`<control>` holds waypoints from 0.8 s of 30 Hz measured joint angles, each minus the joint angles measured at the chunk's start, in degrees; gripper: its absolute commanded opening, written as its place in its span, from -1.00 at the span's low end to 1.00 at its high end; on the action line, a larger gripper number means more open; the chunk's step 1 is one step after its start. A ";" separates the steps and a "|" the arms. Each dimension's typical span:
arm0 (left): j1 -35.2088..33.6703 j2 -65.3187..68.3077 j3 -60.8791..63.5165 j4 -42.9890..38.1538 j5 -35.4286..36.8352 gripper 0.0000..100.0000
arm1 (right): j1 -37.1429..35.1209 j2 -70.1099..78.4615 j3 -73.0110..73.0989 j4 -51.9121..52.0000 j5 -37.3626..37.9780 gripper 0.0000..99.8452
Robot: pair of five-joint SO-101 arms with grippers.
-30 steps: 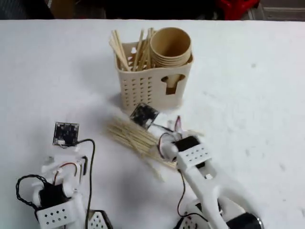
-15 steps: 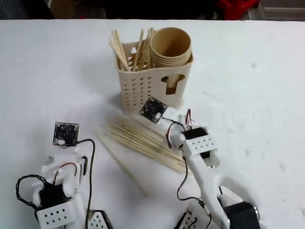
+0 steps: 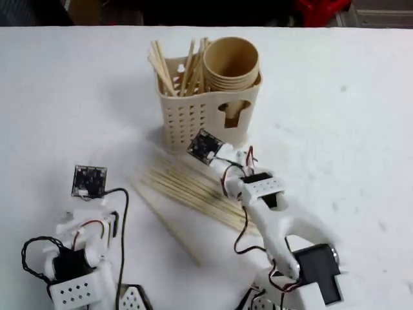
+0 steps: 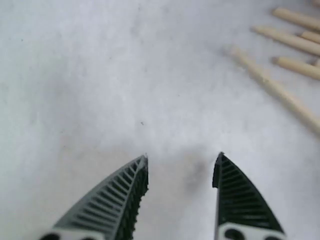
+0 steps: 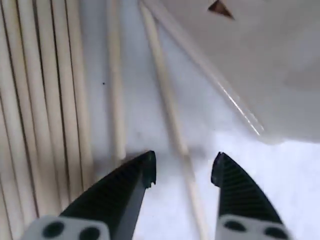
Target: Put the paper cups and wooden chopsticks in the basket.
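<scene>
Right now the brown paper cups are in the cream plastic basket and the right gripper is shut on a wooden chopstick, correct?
No: the right wrist view shows the right gripper open over a loose wooden chopstick. The brown paper cups are in the cream plastic basket.

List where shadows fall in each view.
High view: a soft shadow lies on the table left of the basket base. Left wrist view: a faint dark patch on the table between the open left jaws. Right wrist view: a dim patch between the open right jaws, across one chopstick.
</scene>
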 measured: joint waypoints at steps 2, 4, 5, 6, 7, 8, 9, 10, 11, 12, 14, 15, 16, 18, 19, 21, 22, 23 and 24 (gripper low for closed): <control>0.00 0.00 0.00 0.00 0.00 -0.56 | -0.09 0.00 0.00 -0.09 0.00 -0.98; 0.00 0.00 0.00 0.00 0.00 -0.56 | 0.00 0.00 0.00 -0.09 0.00 -0.94; 0.00 0.00 0.00 0.00 0.00 -0.56 | 0.00 0.00 0.00 -0.09 0.00 -0.97; 0.00 0.00 0.00 0.00 0.00 -0.56 | 0.00 0.00 -0.09 0.00 0.00 -0.97; 0.00 0.00 0.00 0.00 0.00 -0.56 | 0.00 0.00 -0.35 0.53 0.00 -0.96; 0.00 0.00 0.00 0.00 0.00 -0.56 | 0.09 0.00 -0.62 1.23 0.00 -0.97; 0.00 0.00 0.00 0.00 0.00 -0.56 | 0.09 0.00 -0.88 1.85 0.00 -0.97; 0.00 0.00 0.00 0.00 0.00 -0.56 | 0.09 -0.35 -1.14 3.16 0.00 -0.97; 0.00 0.00 0.00 0.00 0.00 -0.56 | 0.09 -1.05 -1.23 4.84 0.44 -0.97; 0.00 0.00 0.00 0.00 0.00 -0.56 | 0.00 -1.93 -1.23 6.86 1.58 -0.97; 0.00 0.00 0.00 0.00 0.00 -0.56 | -0.26 -3.69 -1.05 11.25 4.92 -0.97; 0.00 0.00 0.00 0.00 0.00 -0.56 | -0.26 -4.57 -0.62 13.10 6.24 -0.97; 0.00 0.00 0.00 0.00 0.00 -0.56 | 0.00 -5.54 0.00 14.15 7.38 -0.97; 0.00 0.00 0.00 0.00 0.00 -0.56 | 1.49 -7.21 1.49 15.12 8.97 -0.97; 0.00 0.00 0.00 0.00 0.00 -0.56 | 2.55 -8.00 2.02 15.56 9.49 -0.97; 0.00 0.00 0.00 0.00 0.00 -0.56 | 5.19 -8.88 2.73 16.18 11.25 -0.97; 0.00 0.00 0.00 0.00 0.00 -0.56 | 6.68 -9.41 3.08 16.26 12.31 -0.97; 0.00 0.00 0.00 0.00 0.00 -0.56 | 8.00 -9.85 3.60 16.35 13.36 -0.97; 0.00 0.00 0.00 0.00 0.00 -0.56 | 9.41 -10.29 4.13 16.35 14.24 -0.97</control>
